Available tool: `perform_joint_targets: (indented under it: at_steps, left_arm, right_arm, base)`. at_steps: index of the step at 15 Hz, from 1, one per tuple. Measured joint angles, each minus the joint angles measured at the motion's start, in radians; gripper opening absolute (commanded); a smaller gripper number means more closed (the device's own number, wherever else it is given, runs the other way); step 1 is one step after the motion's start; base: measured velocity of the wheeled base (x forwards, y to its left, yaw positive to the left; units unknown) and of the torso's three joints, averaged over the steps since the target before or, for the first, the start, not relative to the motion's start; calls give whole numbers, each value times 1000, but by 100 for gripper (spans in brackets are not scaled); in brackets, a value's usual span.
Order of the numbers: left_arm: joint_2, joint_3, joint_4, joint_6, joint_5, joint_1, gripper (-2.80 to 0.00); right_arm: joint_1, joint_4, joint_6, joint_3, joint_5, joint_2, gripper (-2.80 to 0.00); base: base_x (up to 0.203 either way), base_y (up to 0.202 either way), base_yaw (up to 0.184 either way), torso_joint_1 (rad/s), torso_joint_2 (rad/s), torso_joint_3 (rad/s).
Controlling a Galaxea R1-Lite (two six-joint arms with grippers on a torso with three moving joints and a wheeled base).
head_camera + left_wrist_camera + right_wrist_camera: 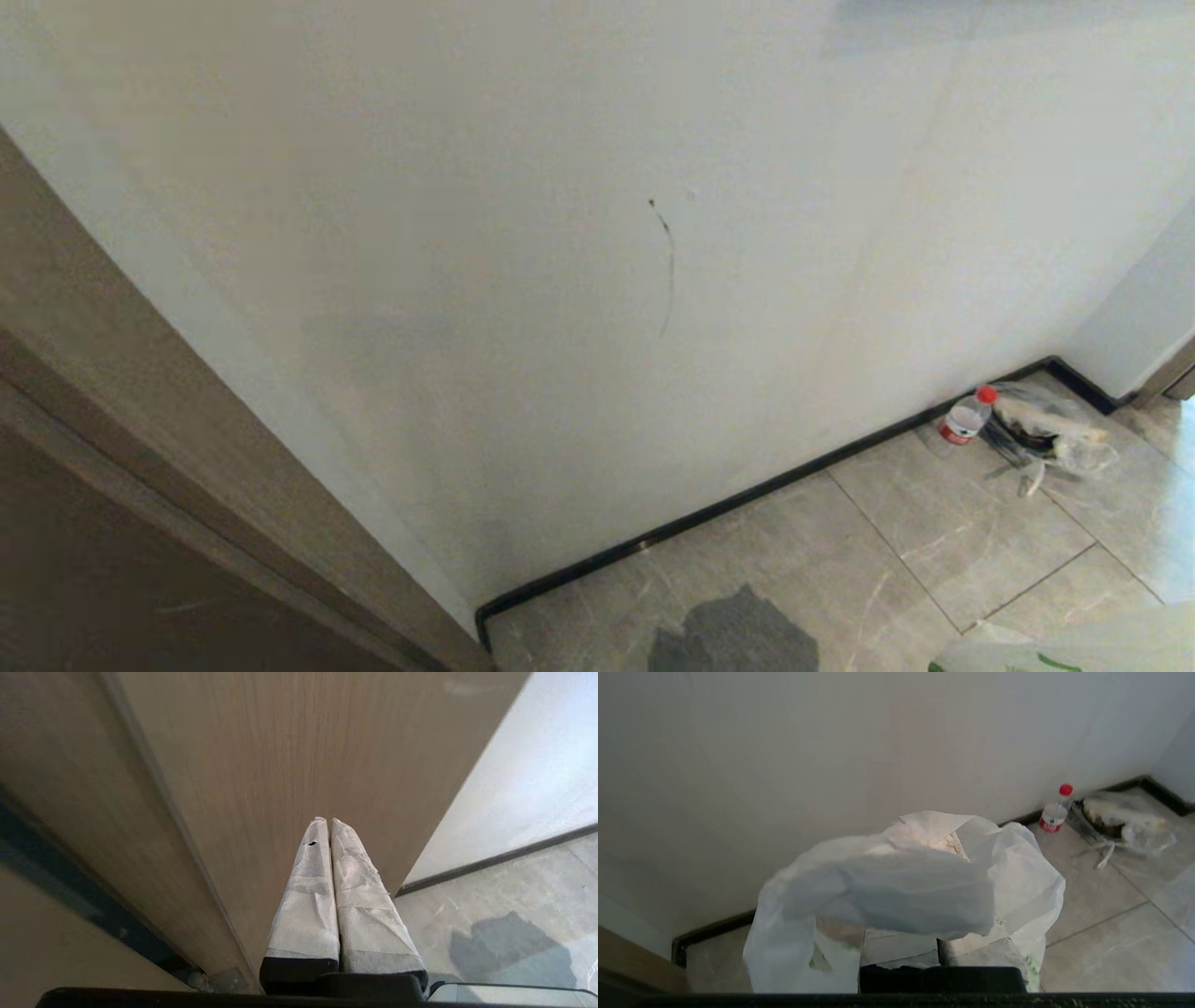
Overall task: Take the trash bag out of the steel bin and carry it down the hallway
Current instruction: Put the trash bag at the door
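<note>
The right gripper (941, 933) is clamping its taped fingers on the trash bag (915, 896), whose thin white plastic is draping over the fingers and hiding most of them; the fingertips themselves are lying under the folds. In the head view only a corner of that bag (1074, 649), with a bit of green print, is showing at the near right edge of the floor.

The left gripper (330, 823) is pointing at a wood-grain door panel (280, 765), its two white-wrapped fingers (308, 896) pressing together along their whole length with nothing between them.

Grey marble-look floor tiles (934, 532) of the hallway are stretching away from the robot, and a dark shadow patch (738, 635) is lying on the near tile. A black baseboard (747, 495) is running along the foot of the white wall (560, 280), which is carrying a thin dark scuff (667, 271).

Farther along, near the far corner of the floor, a clear bottle with a red cap (966, 417) is standing just beside the baseboard, next to a see-through bag with dark contents (1046, 434) lying on the tiles.
</note>
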Motion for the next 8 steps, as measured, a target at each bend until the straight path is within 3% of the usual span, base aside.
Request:
perform_joint_targets:
  at_steps: [3, 8]
  left_arm:
    - [0, 0, 0, 0, -1, 0, -280]
    - [0, 0, 0, 3, -1, 0, -280]
  right_arm:
    - [0, 0, 1, 0, 0, 0, -280]
    - [0, -1, -1, 0, 0, 0, -280]
  base:
    - [0, 0, 0, 1, 5, -181]
    - [0, 0, 0, 1, 3, -30]
